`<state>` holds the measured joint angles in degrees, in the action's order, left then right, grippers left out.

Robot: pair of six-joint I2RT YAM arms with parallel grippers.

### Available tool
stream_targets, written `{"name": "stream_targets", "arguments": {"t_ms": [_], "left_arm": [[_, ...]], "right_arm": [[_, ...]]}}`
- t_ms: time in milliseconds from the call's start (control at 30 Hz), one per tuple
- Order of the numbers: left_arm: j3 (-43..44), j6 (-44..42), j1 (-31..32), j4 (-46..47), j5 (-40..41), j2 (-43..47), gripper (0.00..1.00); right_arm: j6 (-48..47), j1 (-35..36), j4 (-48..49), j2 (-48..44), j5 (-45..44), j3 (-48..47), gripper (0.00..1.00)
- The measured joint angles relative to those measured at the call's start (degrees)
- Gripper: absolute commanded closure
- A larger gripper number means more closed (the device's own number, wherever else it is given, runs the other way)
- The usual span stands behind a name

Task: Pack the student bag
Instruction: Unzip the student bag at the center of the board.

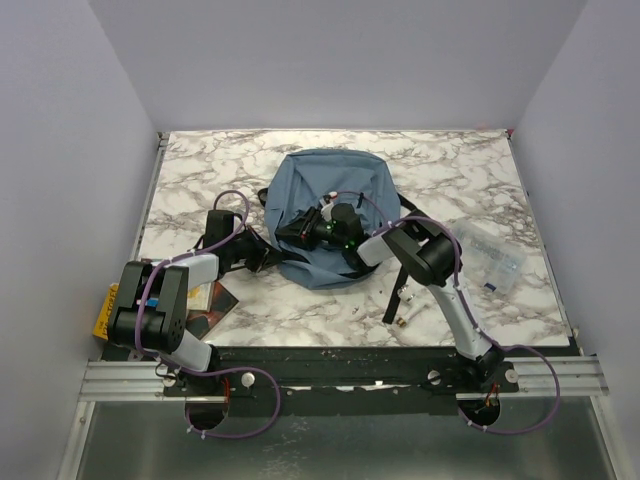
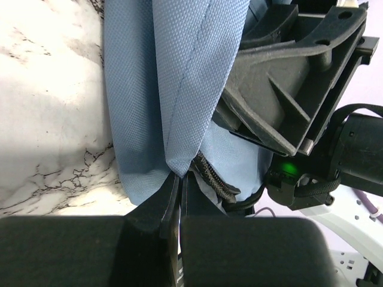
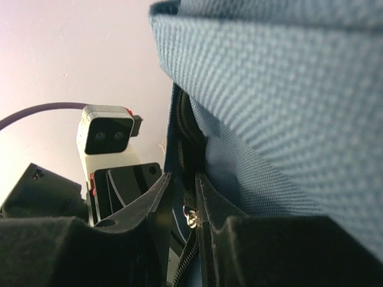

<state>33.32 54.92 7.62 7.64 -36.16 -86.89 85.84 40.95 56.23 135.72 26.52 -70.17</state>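
The student bag (image 1: pixel 322 195) is pinched at a fabric fold (image 2: pixel 182 101) by the closed left gripper (image 2: pixel 180 182), while its zipper edge (image 3: pixel 189 216) is between the right gripper's closing fingers.

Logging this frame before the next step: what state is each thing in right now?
student bag: lying on the table, gripped at its near edge
left gripper: shut on a fold of the bag's fabric
right gripper: closing at the bag's zipper, slider between its fingers
clear plastic case: lying right of the bag, untouched; open or closed unclear
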Motion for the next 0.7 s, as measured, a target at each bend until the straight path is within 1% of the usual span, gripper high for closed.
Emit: {"name": "stream_targets", "arguments": {"t_ms": [133,233,300,433,700], "left_arm": [[0.0,-0.04,0.22,0.04,0.11,-0.02,1.0],[0.0,-0.13,0.37,0.13,0.22,-0.02,1.0],[0.0,-0.15,0.39,0.15,0.24,-0.02,1.0],[0.0,-0.15,0.39,0.15,0.31,-0.02,1.0],[-0.35,-0.15,0.39,0.46,0.76,0.0,1.0]], "right_arm": [[-0.35,0.22,-0.79,1.22,0.35,-2.27,0.85],[-0.39,0.31,-1.55,1.33,0.37,-2.75,0.95],[-0.33,0.28,-1.79,1.33,0.35,-2.78,0.99],[-0.09,-0.02,-1.84,1.33,0.37,-2.78,0.99],[2.78,-2.91,-2.36,0.92,-0.57,-2.95,0.99]]}}
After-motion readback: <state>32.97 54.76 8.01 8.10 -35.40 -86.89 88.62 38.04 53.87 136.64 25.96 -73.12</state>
